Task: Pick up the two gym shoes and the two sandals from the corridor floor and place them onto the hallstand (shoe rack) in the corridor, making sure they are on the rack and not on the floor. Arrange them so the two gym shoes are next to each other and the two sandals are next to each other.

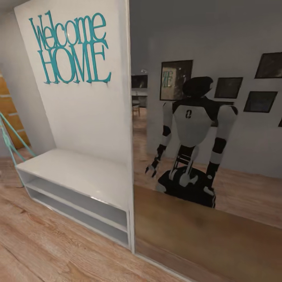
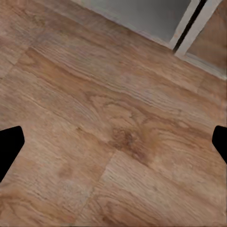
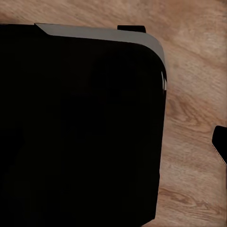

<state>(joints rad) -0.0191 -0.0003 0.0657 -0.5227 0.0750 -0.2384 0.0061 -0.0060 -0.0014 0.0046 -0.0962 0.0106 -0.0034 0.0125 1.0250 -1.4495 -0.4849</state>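
Our left pincer (image 2: 113, 142) is spread wide with nothing in it, its two black fingertips (image 2: 9, 144) over the corridor floor (image 2: 118, 118), light brown wood-grain planks. Of our right pincer (image 3: 220, 142) we see one dark tip beside a rounded black body (image 3: 80, 127); its opening we cannot tell. Ahead stands the white hallstand (image 1: 78, 172): smooth bench top, two long low shelf openings, teal letters (image 1: 70, 49). A mirror (image 1: 203, 129) adjoins it.
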